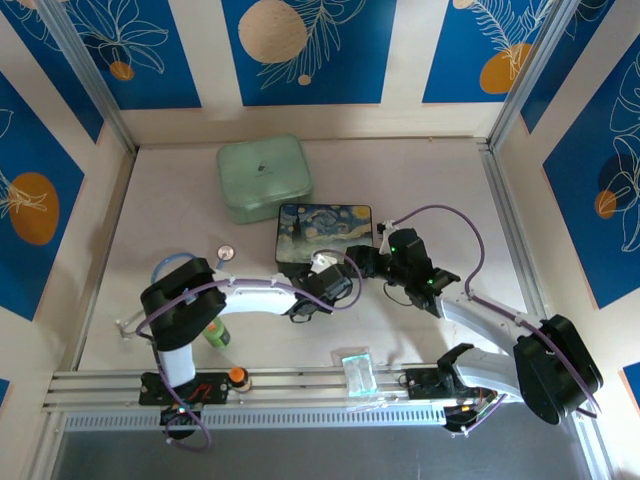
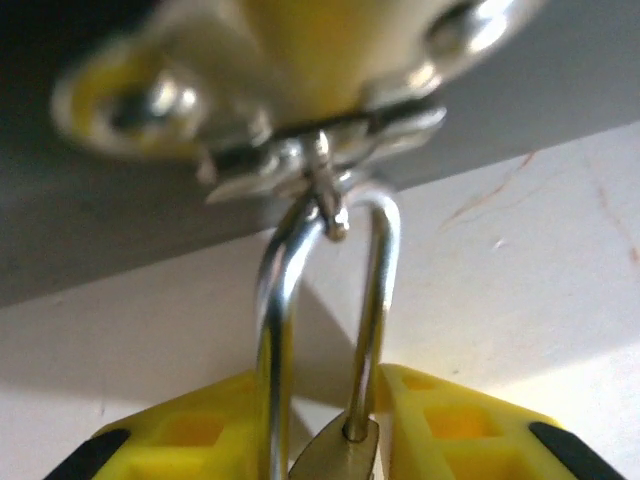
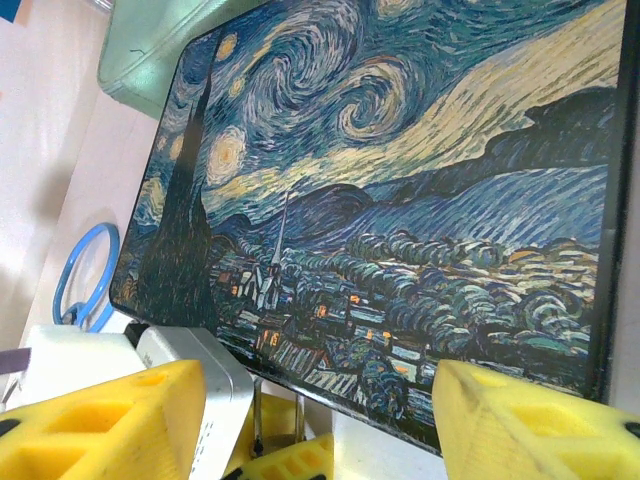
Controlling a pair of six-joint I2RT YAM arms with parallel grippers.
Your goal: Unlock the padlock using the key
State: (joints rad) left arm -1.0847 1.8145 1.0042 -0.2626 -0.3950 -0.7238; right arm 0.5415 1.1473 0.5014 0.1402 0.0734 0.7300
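Observation:
The padlock's thin silver shackle (image 2: 275,330) hangs through the metal clasp (image 2: 320,150) of the starry-night painted box (image 1: 324,232). A sliver of the padlock's body (image 2: 336,458) sits between the yellow pads, and my left gripper (image 2: 330,440) is part open around it. At the box's front edge the left gripper (image 1: 318,290) meets my right gripper (image 1: 368,262). The right gripper (image 3: 320,385) stands open over the box lid (image 3: 400,200), nothing between its fingers. Below it the padlock shackle (image 3: 260,425) shows in the left gripper's pads. The key is out of view.
A pale green case (image 1: 264,177) lies behind the box. A round silver disc (image 1: 226,252) and a blue ring (image 1: 172,262) lie to the left. A green bottle (image 1: 217,333), an orange knob (image 1: 238,376) and a clear plastic piece (image 1: 357,372) sit near the front rail.

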